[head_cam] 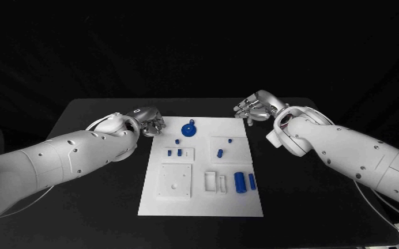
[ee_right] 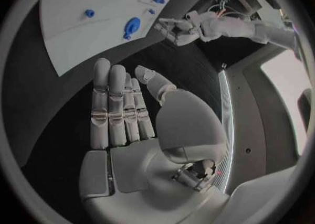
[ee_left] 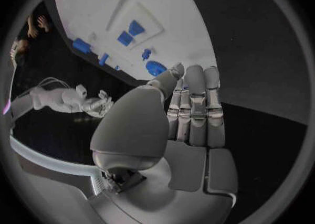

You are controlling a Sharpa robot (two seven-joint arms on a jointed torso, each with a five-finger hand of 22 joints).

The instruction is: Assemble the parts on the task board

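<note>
Two silver hands hover at the far corners of the white task board [head_cam: 199, 203], which lies flat in the middle of the black bench [head_cam: 100, 214]. Left hand [head_cam: 148, 123] sits just beside the board's far left corner, fingers straight and together, holding nothing. Right hand [head_cam: 256, 108] hangs near the far right corner, fingers likewise extended and empty. Nearest the left hand is a round blue part with a small knob [head_cam: 189, 128], lying on the board's far end. Smaller blue pegs [head_cam: 176, 152] stand in a raised square plate further in, another blue peg [head_cam: 220, 153] in the neighbouring plate. Two blue cylinders [head_cam: 245, 181] lie side by side near the board's right edge, well apart from both hands. The board looks matt and smooth, with shallow rectangular recesses; the parts are glossy plastic.
</note>
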